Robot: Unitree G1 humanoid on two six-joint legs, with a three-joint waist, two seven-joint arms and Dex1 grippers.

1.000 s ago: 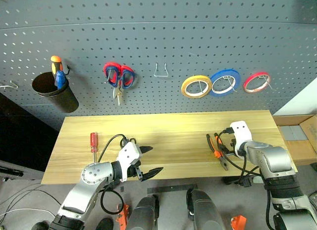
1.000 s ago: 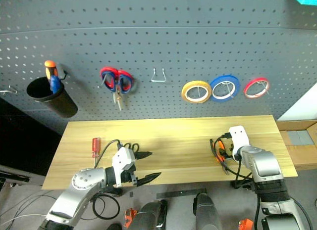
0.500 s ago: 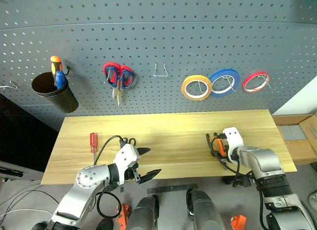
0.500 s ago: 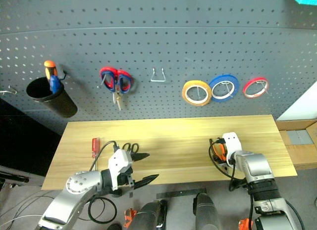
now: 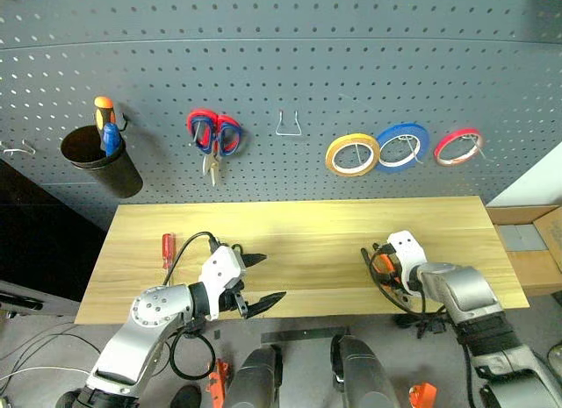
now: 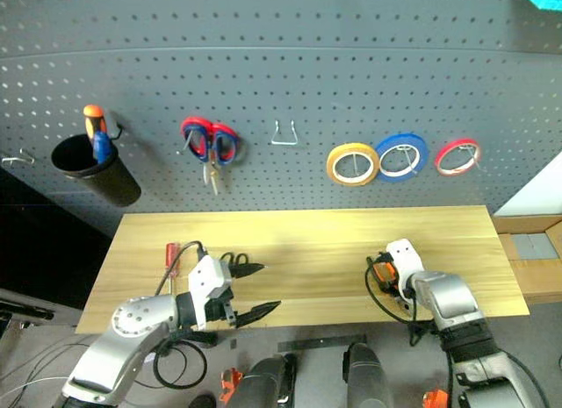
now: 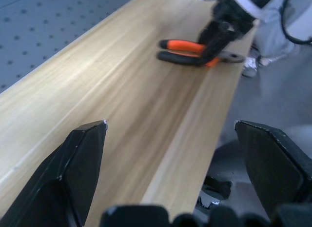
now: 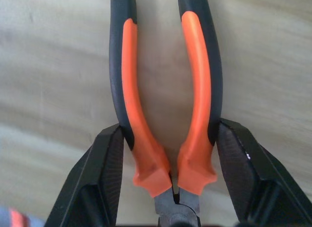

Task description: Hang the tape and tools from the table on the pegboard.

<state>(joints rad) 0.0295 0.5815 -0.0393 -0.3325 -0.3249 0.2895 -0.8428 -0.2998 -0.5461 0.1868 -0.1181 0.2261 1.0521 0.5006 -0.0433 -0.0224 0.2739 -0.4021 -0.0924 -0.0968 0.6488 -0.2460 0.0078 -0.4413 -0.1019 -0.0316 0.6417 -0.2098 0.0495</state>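
Right end effector has just closed halfway onto the orange-and-black-handled steel pliers between its fingers on the pale wood tabletop, likely grasp for hanging; left end effector wide open, empty.

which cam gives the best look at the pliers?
Right wrist view: the pliers fill it, orange-and-black handles between the right end effector fingers. Left wrist view shows them far off across the table. Head views: mostly hidden by the right wrist.

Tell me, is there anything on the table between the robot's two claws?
Just bare wood. In the left eye view, the table between the left gripper and the right gripper at the pliers holds nothing.
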